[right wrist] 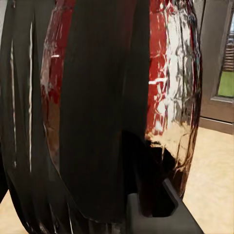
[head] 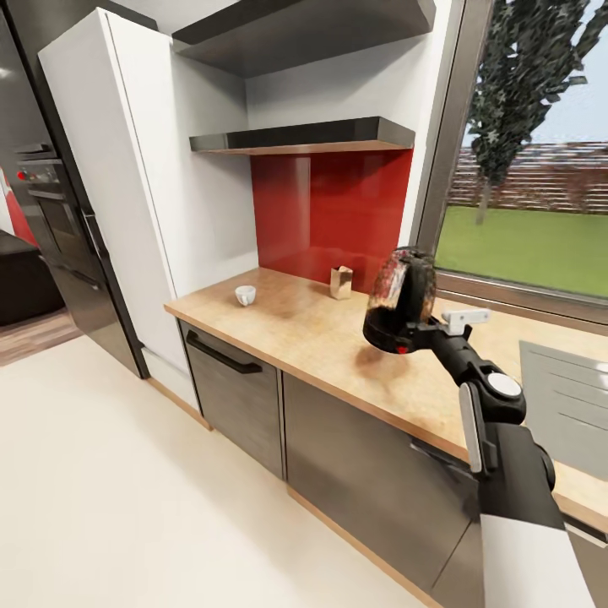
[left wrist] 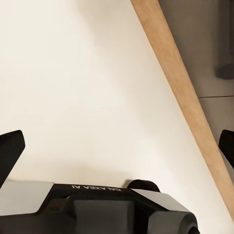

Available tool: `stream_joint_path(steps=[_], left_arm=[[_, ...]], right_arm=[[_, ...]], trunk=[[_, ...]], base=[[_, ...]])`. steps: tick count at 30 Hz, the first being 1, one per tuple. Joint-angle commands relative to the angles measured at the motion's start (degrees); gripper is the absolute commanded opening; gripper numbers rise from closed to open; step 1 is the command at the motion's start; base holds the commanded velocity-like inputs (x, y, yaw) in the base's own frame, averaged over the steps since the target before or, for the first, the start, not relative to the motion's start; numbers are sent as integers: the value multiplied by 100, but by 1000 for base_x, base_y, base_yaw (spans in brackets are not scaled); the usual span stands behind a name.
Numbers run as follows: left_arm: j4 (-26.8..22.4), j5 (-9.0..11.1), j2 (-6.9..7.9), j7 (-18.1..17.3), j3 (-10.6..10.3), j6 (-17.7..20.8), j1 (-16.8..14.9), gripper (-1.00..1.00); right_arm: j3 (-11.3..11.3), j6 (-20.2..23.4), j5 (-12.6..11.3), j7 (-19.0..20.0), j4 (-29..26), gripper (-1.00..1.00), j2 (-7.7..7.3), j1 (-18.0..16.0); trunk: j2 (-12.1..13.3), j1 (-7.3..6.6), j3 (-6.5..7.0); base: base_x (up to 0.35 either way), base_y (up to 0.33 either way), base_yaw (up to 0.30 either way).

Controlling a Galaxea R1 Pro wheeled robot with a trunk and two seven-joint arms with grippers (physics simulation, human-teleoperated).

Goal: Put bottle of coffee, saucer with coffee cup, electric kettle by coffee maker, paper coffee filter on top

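Observation:
My right gripper (head: pixel 412 331) is shut on the handle of the electric kettle (head: pixel 404 295), a shiny dark pot with red reflections, and holds it a little above the wooden countertop (head: pixel 321 338). The kettle (right wrist: pixel 117 97) sits right up against the camera in the right wrist view. A small white coffee cup (head: pixel 245 295) stands near the counter's left end. Further back, by the red backsplash, is a small brown paper-like object (head: pixel 341 281). My left gripper (left wrist: pixel 117 146) is open, its fingertips (left wrist: pixel 9 151) wide apart above pale floor.
Two dark shelves (head: pixel 304 135) hang over the counter's left part. A tall white cabinet (head: pixel 127 169) and a black oven (head: pixel 51 211) stand to the left. A grey drainboard (head: pixel 566 397) lies at the right under the window. Open floor (head: pixel 127 490) stretches in front of the dark cabinets.

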Motion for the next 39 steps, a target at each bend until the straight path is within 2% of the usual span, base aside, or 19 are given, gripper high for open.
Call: stream_joint_path(steps=[1, 4, 9, 16, 17, 18, 20, 22, 27, 39], left_arm=[[7, 15, 1, -10, -34, -42, -4, 100], [7, 15, 1, -10, -34, -42, -4, 100], [6, 15, 1, -10, -34, -42, -3, 100], [3, 15, 1, -10, -34, -42, -3, 100], [-5, 15, 1, -10, -34, -42, -4, 100], [-9, 15, 1, -10, -34, -42, -3, 100], [-11, 15, 1, -6, -34, -42, -4, 100], [-11, 15, 1, -5, -34, -42, -3, 100], [-11, 17, 1, -2, -34, -42, -3, 100], [-11, 15, 1, -2, -34, -42, -6, 100]], right_arm=[[-19, -4, 44, 57, -10, -100, 7, 5], [-21, 1, 49, 56, -12, -100, 7, 16], [-22, 286, 49, 53, -17, -100, 3, 17], [-29, 346, 52, 54, -17, -100, 6, 15], [-300, 350, 51, 64, -18, -100, 7, 28], [-590, 351, 49, 309, -17, -100, 0, 31], [-974, 359, 52, 1062, -17, -100, -48, 32], [-1099, 364, 52, 1244, -17, -100, -94, 33], [-1206, 361, 52, 1406, -18, -100, -146, 33], [-1227, 360, 52, 1448, -16, -100, -160, 33]], trunk=[[-4, 0, -6], [-4, 0, -6], [-4, 0, -6], [-4, 0, -6], [-4, 0, -6], [-4, 0, -6], [-4, 0, -6], [-4, 0, -6], [-4, 0, -6], [-4, 0, -6]], base=[[0, 0, 0], [0, 0, 0], [0, 0, 0], [0, 0, 0], [0, 0, 0], [0, 0, 0], [0, 0, 0], [0, 0, 0], [0, 0, 0], [0, 0, -66]])
